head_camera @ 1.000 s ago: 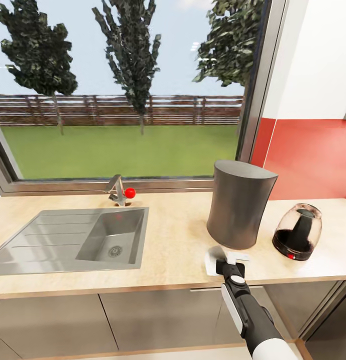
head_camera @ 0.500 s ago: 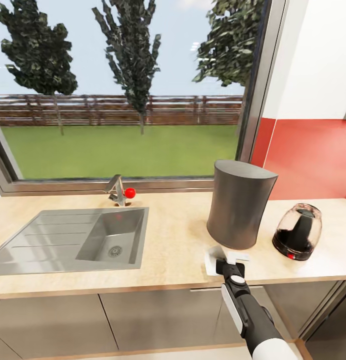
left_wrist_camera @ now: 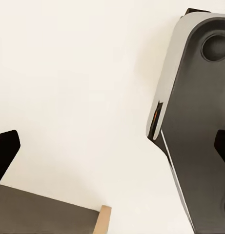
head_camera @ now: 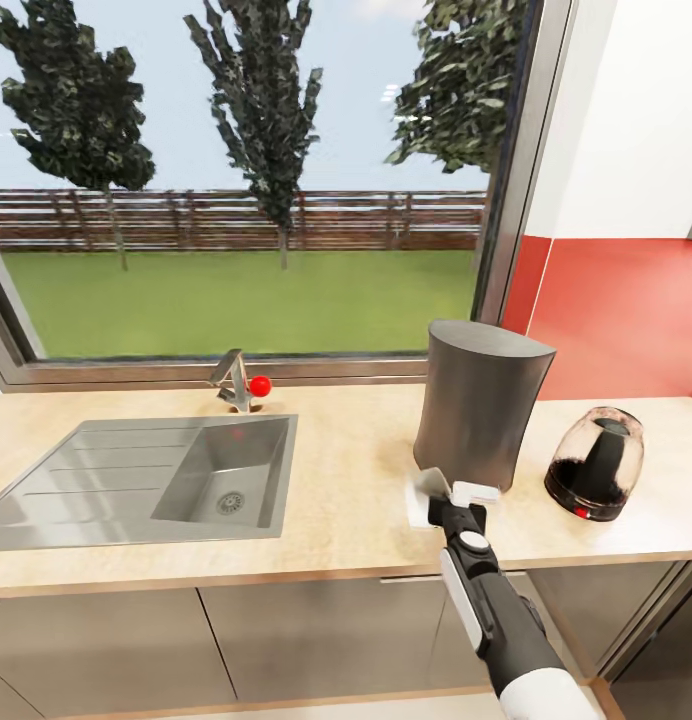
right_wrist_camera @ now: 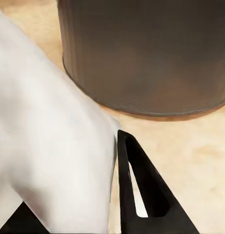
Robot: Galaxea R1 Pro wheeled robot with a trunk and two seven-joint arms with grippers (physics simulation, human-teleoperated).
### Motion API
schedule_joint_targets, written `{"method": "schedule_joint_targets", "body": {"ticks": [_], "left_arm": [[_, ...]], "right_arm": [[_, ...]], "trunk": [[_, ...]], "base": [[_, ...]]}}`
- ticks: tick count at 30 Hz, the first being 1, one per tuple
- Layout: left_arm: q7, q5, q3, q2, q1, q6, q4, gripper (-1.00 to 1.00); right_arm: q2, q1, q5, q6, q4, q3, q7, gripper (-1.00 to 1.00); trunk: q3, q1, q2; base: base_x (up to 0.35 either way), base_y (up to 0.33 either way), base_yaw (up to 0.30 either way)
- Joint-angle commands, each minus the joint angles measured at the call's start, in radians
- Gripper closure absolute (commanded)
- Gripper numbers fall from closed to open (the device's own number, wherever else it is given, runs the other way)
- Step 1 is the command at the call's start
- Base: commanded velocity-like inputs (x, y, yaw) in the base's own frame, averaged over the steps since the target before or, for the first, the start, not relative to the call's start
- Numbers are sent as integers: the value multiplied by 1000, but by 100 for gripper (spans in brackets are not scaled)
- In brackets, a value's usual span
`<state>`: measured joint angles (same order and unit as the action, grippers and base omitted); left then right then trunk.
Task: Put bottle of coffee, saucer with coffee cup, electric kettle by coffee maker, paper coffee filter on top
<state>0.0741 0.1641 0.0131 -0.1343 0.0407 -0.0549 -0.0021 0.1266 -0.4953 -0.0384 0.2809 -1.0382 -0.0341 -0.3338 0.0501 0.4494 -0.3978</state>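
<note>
At counter edge, my right gripper [head_camera: 453,492] is clamped on the paper coffee filter [head_camera: 427,497], just before the coffee maker [head_camera: 478,405]. Left gripper [left_wrist_camera: 112,146] jaws spread wide, holding nothing. Electric kettle [head_camera: 596,465] sits beside.

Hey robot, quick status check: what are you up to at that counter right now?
Right gripper shut on paper filter, lifting it off the countertop. Coffee maker directly ahead, close. Kettle beside it.

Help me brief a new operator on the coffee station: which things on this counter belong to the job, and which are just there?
Job:
- coffee maker, the tall dark cylinder
- paper coffee filter, white, held in the right gripper in front of it
- electric kettle, glass-domed, beside the maker

Just there:
- sink
- faucet with its red knob
</note>
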Motion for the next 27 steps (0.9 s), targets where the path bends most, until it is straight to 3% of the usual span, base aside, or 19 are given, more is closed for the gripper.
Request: {"method": "schedule_joint_targets", "body": {"ticks": [1,18,27], "left_arm": [[1,6,1,0,1,-3,1,-100],[3,9,1,2,-1,-5,-4,-100],[3,14,2,7,-1,-5,-4,-100]], "right_arm": [[4,-7,-6,4,-7,-2,-7,100],[23,-28,-10,7,-64,-12,-5,100],[27,-28,-10,8,-115,-63,-7,100]], "trunk": [[2,1,-2],[2,1,-2],[2,1,-2]], "base": [[0,0,0],[0,-6,0],[-76,-153,0]]}}
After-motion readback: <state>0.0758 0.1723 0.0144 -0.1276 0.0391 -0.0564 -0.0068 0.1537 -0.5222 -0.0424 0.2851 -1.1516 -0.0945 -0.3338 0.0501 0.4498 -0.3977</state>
